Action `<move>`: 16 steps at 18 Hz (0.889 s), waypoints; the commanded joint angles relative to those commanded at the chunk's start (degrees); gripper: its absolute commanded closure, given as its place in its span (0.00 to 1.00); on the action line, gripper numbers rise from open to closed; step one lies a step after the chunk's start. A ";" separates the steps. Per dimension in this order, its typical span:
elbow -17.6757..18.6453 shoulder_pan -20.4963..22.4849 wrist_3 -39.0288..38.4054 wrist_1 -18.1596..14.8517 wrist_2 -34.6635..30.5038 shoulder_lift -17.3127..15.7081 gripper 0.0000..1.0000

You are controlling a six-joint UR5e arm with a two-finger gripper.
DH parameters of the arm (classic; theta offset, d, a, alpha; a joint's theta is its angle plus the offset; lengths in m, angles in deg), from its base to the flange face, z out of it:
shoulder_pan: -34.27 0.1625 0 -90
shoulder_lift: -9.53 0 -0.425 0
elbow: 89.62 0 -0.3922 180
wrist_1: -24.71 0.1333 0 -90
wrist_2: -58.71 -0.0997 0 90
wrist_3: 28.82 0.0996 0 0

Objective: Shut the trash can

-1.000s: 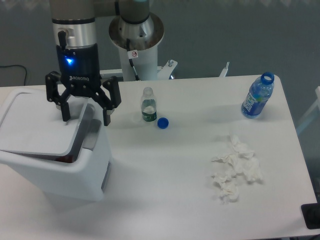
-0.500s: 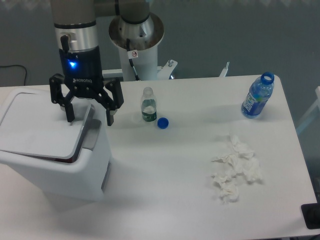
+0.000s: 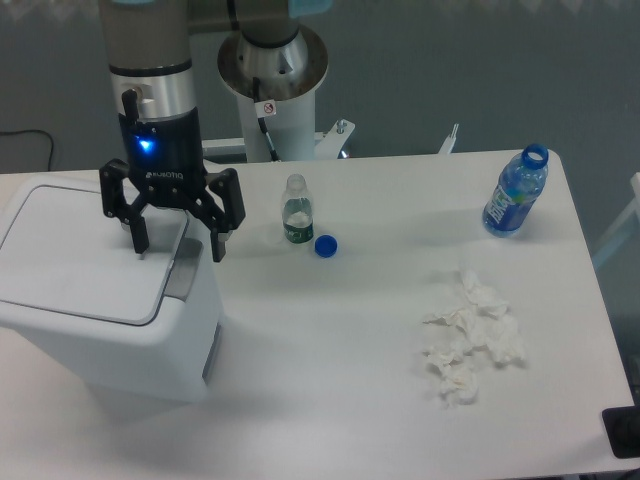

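The trash can [image 3: 110, 320] is a big white bin at the left of the table, and its flat lid [image 3: 85, 265] now lies level on the rim. A grey latch tab [image 3: 183, 272] shows at the lid's right edge. My gripper [image 3: 178, 246] hangs open over the lid's right end, pointing down. Its left fingertip [image 3: 139, 245] rests on or just above the lid, while the right fingertip [image 3: 217, 250] sits past the can's right side. Nothing is held.
A small clear bottle [image 3: 296, 210] with no cap stands right of the gripper, its blue cap [image 3: 325, 245] beside it. A blue water bottle [image 3: 515, 192] stands at the far right. Crumpled white tissues [image 3: 468, 335] lie front right. The robot base [image 3: 272, 75] is behind.
The lid has dropped from a tilted, partly raised position to lying flat on the bin. The gripper moved slightly down and to the right with it, still open.
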 joint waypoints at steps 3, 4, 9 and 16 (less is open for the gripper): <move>0.00 0.00 0.09 0.00 -0.09 0.00 0.00; 0.00 0.00 0.09 0.00 -0.09 0.09 0.00; 0.09 -0.09 0.17 0.00 -0.09 0.53 0.00; 0.00 0.00 0.18 0.00 -0.09 0.53 0.00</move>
